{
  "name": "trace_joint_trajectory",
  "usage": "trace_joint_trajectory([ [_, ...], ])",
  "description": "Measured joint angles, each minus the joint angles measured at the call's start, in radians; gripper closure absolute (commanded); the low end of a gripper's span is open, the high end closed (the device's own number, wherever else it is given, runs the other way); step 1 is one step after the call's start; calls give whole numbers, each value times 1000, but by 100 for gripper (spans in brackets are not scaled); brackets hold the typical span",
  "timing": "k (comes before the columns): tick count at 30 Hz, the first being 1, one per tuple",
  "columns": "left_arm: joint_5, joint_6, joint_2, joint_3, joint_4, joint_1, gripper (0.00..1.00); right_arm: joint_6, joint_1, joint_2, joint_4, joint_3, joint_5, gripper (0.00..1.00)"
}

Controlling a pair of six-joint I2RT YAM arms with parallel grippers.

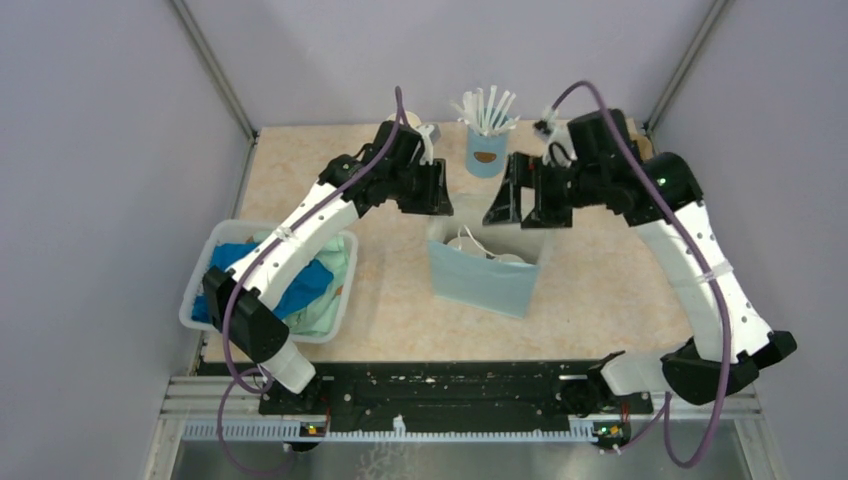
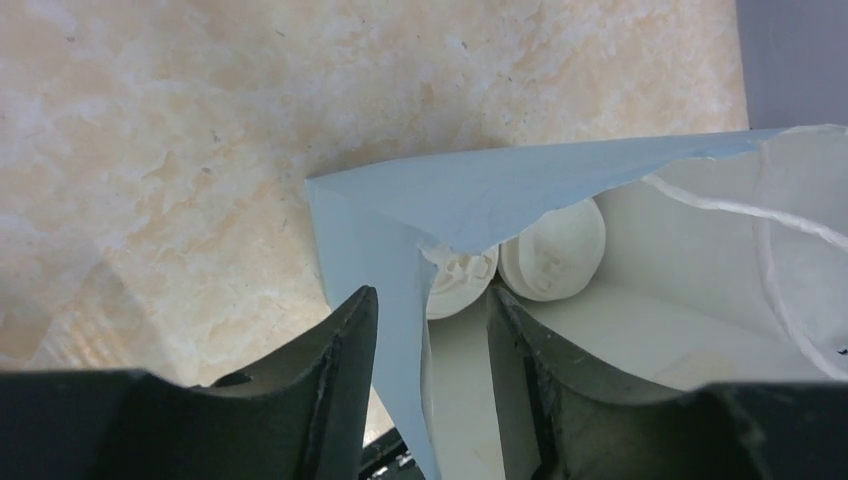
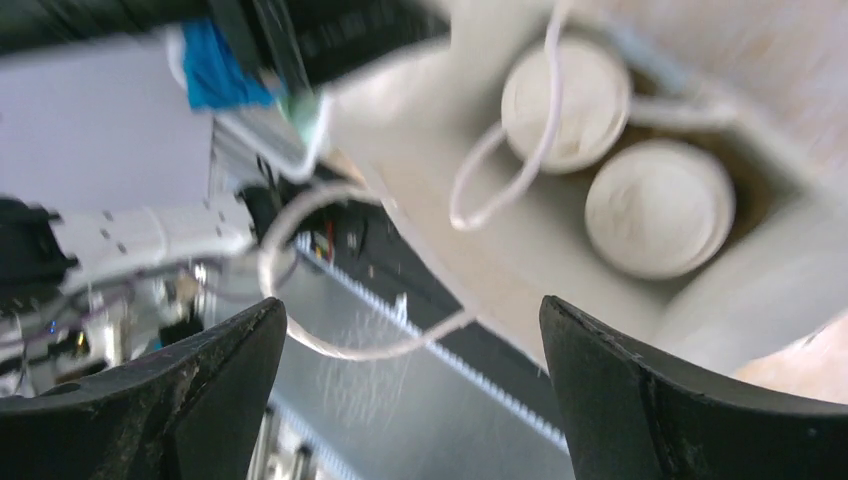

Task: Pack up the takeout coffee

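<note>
Nearest you, a black rail (image 1: 440, 385) edges the beige, marble-patterned surface (image 1: 600, 290). At its left stands a white plastic bin (image 1: 190, 300) of crumpled blue and mint cloths (image 1: 300, 285). At the centre stands a light blue paper bag (image 1: 480, 285), white inside, with thin string handles. The takeout coffee (image 3: 565, 105) sits in it, round white lid up, touching a second lidded cup (image 3: 658, 208). Your left gripper (image 2: 428, 300) straddles the bag's left wall at the far corner, fingers parted and not pinching it. Your right gripper (image 3: 410, 305) hangs over the bag mouth, spread wide and holding nothing. Beyond is a light blue cup (image 1: 486, 155) of white sticks (image 1: 487, 108), then plain lavender walls (image 1: 100, 150).
</note>
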Motion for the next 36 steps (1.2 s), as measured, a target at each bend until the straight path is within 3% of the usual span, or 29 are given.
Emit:
trace_joint_trajectory([
  [3, 1, 1, -11, 0, 0, 3, 33, -12, -54, 55, 13, 187, 76, 9],
  [8, -1, 2, -60, 3, 0, 12, 25, -21, -180, 211, 162, 400, 205, 17],
  [12, 3, 2, -101, 11, 4, 22, 22, -71, -203, 321, 328, 375, 274, 31],
  [21, -14, 29, -231, 14, 21, 40, 15, -277, -203, 601, 742, 301, 217, 31],
  [27, -56, 49, -306, 14, 21, 47, 14, -467, -190, 794, 843, 410, 131, 31],
  [31, -85, 55, -304, 14, -6, 49, 14, -607, -154, 902, 866, 515, 174, 32],
  [34, -104, 56, -301, 14, -23, 51, 14, -686, -127, 949, 890, 559, 228, 47],
  [36, -114, 57, -300, 14, -32, 53, 14, -723, -116, 969, 919, 570, 259, 66],
])
